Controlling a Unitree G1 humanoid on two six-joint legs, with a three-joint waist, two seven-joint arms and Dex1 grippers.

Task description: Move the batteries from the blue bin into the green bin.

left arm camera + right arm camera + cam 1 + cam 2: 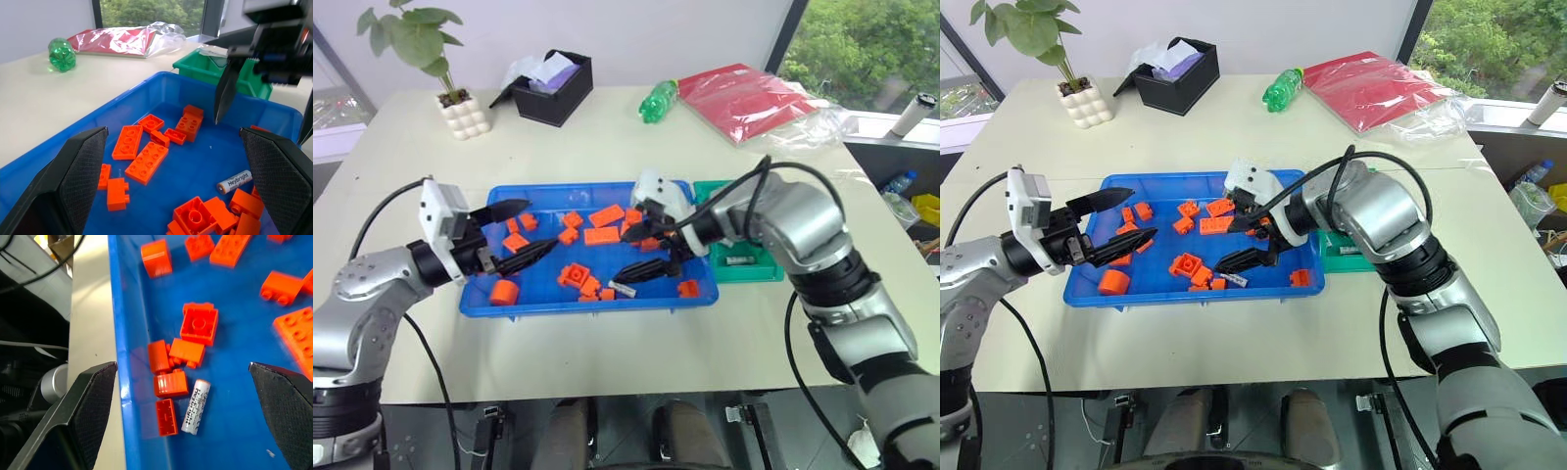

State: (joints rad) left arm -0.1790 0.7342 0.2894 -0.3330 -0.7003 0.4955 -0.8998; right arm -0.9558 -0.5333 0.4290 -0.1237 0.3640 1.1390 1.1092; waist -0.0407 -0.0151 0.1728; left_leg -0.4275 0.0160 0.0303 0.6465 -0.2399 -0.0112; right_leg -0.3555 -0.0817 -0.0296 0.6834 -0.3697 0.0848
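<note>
**Right gripper spread wide over the last battery in the blue bin**

Left eye view shows a pale table (607, 127) with plenty of bare top along its near edge, while its far side carries a potted plant (440, 59), a black box (553, 88), a green bottle (658, 100) lying down and a red packet (744, 98) in clear wrap. The blue bin (499, 304) sits in the middle, with the smaller green bin (754, 266) just beside its right end; whether the two touch I cannot tell. At least one battery (739, 260) already lies on the green bin's floor.

Inside the blue bin the floor is crowded with orange bricks (603, 235), thickest along the near wall and through the centre, with bare blue between the clusters. The right gripper (651, 240) hangs over the bin's right half, tilted downward, its two black fingers spread wide and holding nothing. Beneath it, close to the near wall, lies one silver battery (195, 406), flat on the floor between the spread fingers in the right wrist view. Several small bricks (168, 382) lie right beside it on the wall side, one nearly touching it; its other side is open blue floor.

The left gripper (521, 230) hovers level over the bin's left end, fingers wide apart and empty, well apart from that battery. An orange cylinder piece (504, 292) stands near it.
</note>
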